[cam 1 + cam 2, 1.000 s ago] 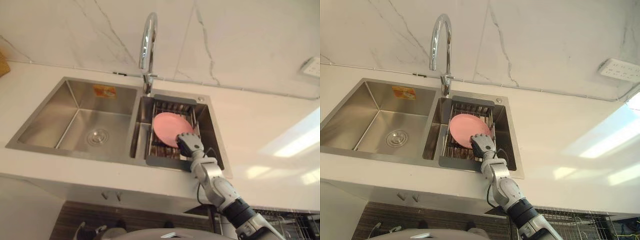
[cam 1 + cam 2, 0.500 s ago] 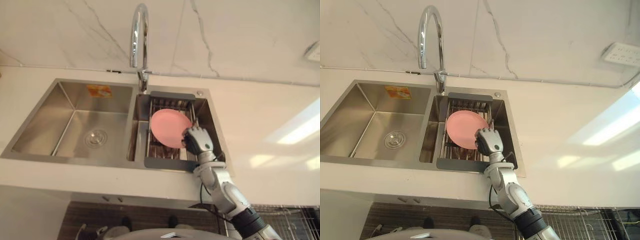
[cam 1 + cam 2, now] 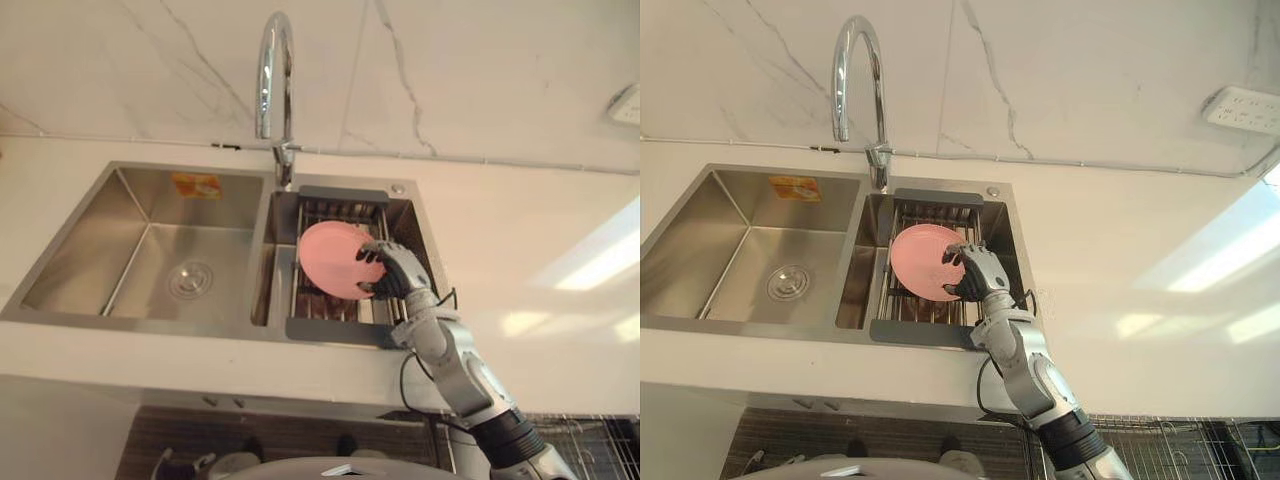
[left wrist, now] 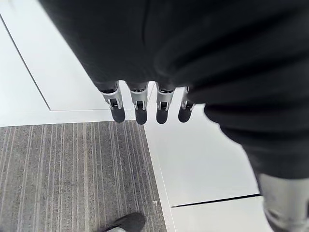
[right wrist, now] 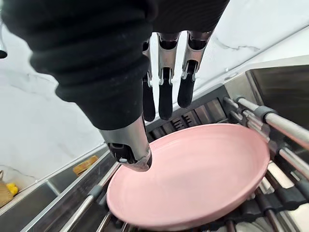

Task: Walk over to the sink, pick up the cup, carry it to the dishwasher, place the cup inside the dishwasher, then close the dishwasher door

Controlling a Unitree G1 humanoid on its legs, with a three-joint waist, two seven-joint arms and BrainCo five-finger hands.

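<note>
1. The item under the hand is a pink plate [image 3: 333, 258]. It stands tilted on the bars of a wire rack [image 3: 330, 328], its face turned up and towards the robot.
2. The rack has a dark frame and sits inside the right basin of the sink [image 3: 135, 250], spanning that basin from front to back.
3. The right hand [image 3: 392, 272] reaches in over the front rim of the sink and is at the plate's right edge. Its fingers [image 5: 165, 96] are straight and spread above the plate's face, and the thumb [image 5: 133, 150] is set apart lower down over the same face. The hand is not closed round anything.
4. Contact is uncertain. The thumb tip appears to lie against the plate's surface, but the views do not settle this.
5. The left basin is bare steel with a round drain [image 3: 191, 279] in its floor and an orange sticker [image 3: 196, 184] on its back wall.
6. A chrome faucet [image 3: 272, 80] rises behind the divider between the two basins and arches forward.
7. A white counter [image 3: 520, 260] surrounds the sink. A white marbled wall [image 3: 460, 70] stands behind it, with an outlet [image 3: 1244, 108] to the right.
8. The left hand [image 4: 140, 107] hangs with fingers straight and relaxed, holding nothing, above a grey striped floor [image 4: 72, 179] beside white panels.
9. A wire basket [image 3: 1160, 440] shows below the counter edge at the lower right.
</note>
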